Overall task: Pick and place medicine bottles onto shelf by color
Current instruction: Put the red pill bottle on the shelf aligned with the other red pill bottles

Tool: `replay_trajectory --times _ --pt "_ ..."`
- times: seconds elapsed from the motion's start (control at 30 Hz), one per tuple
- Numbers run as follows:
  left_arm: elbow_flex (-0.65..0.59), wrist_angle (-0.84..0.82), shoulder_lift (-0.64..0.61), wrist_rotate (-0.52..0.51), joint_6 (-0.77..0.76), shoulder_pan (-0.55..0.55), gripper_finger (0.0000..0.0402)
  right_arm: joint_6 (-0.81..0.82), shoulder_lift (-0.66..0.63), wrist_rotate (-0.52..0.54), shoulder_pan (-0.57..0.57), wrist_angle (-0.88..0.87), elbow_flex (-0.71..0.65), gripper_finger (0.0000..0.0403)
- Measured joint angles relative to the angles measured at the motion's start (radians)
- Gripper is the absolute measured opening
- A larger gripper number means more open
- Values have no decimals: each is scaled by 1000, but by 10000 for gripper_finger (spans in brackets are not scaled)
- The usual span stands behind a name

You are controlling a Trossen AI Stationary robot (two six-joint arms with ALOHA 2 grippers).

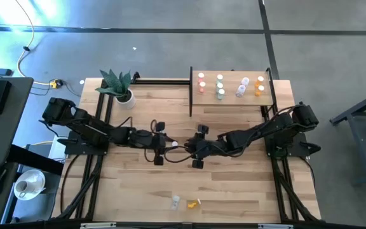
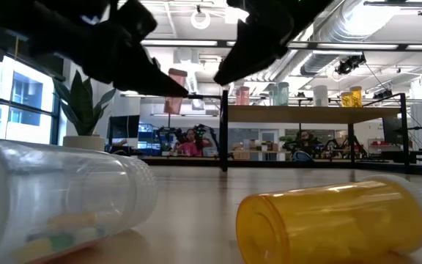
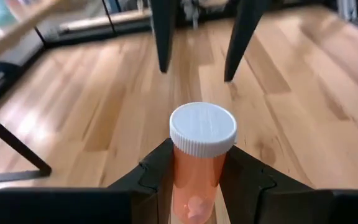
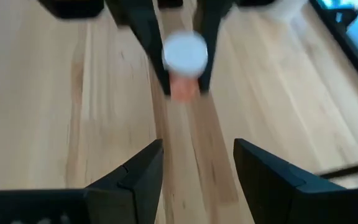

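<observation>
My left gripper [image 1: 166, 144] is at the table's middle, shut on a small pink bottle [image 3: 197, 162] with a white cap [image 3: 202, 127]. My right gripper [image 4: 197, 168] faces it from the right, open, a short way from the cap and touching nothing. The shelf [image 1: 230, 94] stands at the far right on its thin black frame. It carries several upright bottles grouped as red, green, white and orange. A clear bottle [image 2: 57, 198] and an orange bottle [image 2: 335, 220] lie on their sides near the table's front edge. My left gripper pinches the pink bottle's body [image 3: 194, 177] just below the cap, between its two fingers. The fingers come from the table's left, slanting a little downward, and lie across the bottle. The cap end sticks up above the fingertips. The bottle is clear of the table.
A potted green plant [image 1: 119, 86] stands at the far left of the table, beside the table's black frame. Bare wood lies between the grippers and the two bottles at the front. Beyond the table, people show in the room.
</observation>
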Motion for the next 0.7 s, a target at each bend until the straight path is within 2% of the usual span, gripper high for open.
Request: replay_trajectory --times 0.13,0.33,0.7 --pt "93 -140 21 0 0 -13 99 -68 0 0 2 68 0 186" --pt "143 -143 74 1 7 -34 99 -146 -5 -40 23 105 -1 186" --pt "228 -142 174 0 7 -41 99 -141 -10 -52 31 122 -1 186"
